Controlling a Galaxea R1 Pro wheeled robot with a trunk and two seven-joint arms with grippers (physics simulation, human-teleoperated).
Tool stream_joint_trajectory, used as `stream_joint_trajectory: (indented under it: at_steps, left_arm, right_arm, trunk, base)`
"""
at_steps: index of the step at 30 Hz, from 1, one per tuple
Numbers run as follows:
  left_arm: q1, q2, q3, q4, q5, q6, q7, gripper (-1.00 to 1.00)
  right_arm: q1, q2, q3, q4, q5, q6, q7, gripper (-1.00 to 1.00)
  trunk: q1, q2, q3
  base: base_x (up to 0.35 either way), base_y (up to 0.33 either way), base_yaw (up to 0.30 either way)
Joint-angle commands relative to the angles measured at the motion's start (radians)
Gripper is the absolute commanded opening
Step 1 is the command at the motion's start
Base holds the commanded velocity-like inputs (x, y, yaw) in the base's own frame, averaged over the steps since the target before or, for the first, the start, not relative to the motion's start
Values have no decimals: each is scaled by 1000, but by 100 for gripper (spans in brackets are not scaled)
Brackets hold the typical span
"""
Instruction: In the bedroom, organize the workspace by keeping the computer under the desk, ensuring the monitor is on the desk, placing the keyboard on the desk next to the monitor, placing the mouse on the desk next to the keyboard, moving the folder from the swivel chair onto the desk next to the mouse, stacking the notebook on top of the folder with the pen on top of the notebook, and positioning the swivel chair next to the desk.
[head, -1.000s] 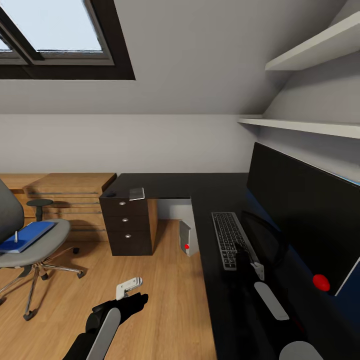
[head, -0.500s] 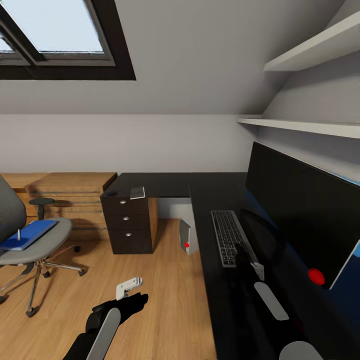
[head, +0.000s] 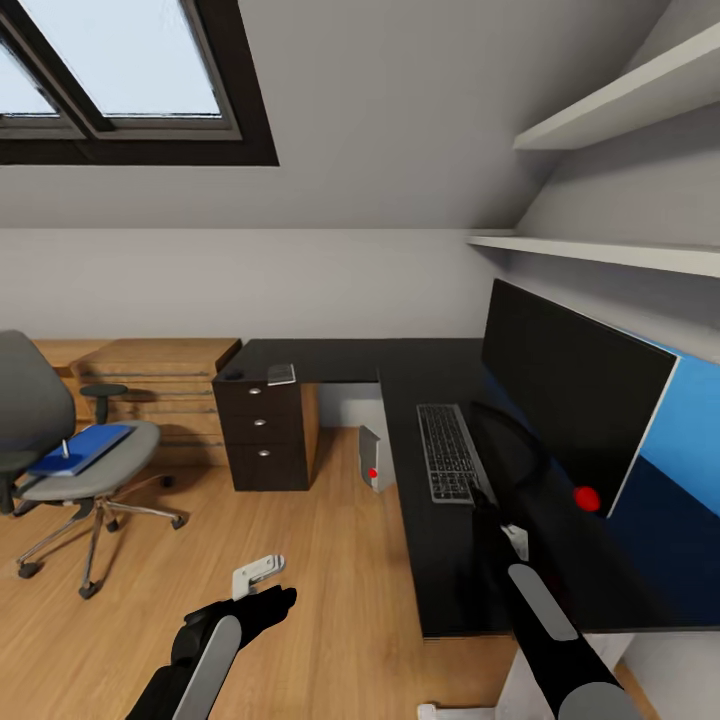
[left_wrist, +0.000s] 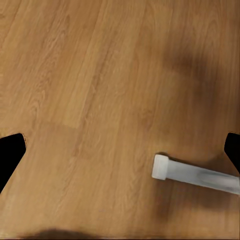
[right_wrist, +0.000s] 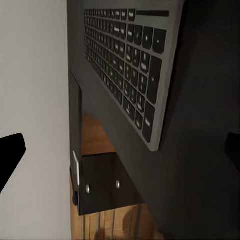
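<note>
The grey swivel chair (head: 60, 480) stands on the floor at the left, apart from the black L-shaped desk (head: 440, 560). On its seat lies a blue folder (head: 85, 448) with a thin pen (head: 67, 446) standing on it. The monitor (head: 565, 395) and the keyboard (head: 446, 452) beside it are on the desk. Under the desk stands the grey computer (head: 374, 462). My right gripper (head: 503, 522) hovers open over the desk just short of the keyboard (right_wrist: 127, 65). Low above the floor, my left gripper (head: 262, 574) is open and holds nothing.
A dark drawer unit (head: 265, 437) carries the desk's far wing, with a flat grey item (head: 281, 374) and a small dark item (head: 233, 376) on top. Wooden furniture (head: 165, 385) lines the back wall. Shelves (head: 600, 250) hang above the monitor. The desk's white foot stands on the floor.
The camera has pulled back: chair, desk and monitor look farther off, and the desk's near edge now shows. Both arms keep their pose.
</note>
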Motion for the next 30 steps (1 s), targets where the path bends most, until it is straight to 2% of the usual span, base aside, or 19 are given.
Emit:
stream_joint_trajectory:
  at_steps: [1,30]
  left_arm:
    - [-1,0,-1,-1,10,2,10,100]
    - [-1,0,-1,-1,10,2,10,100]
  right_arm:
    - [0,0,2,-1,-10,-4,-1,100]
    - [0,0,3,-1,-10,-4,-1,100]
  trunk:
    - [-1,-1,-1]
    - [-1,-1,-1]
  base:
    - [-338,0,0]
    - [-338,0,0]
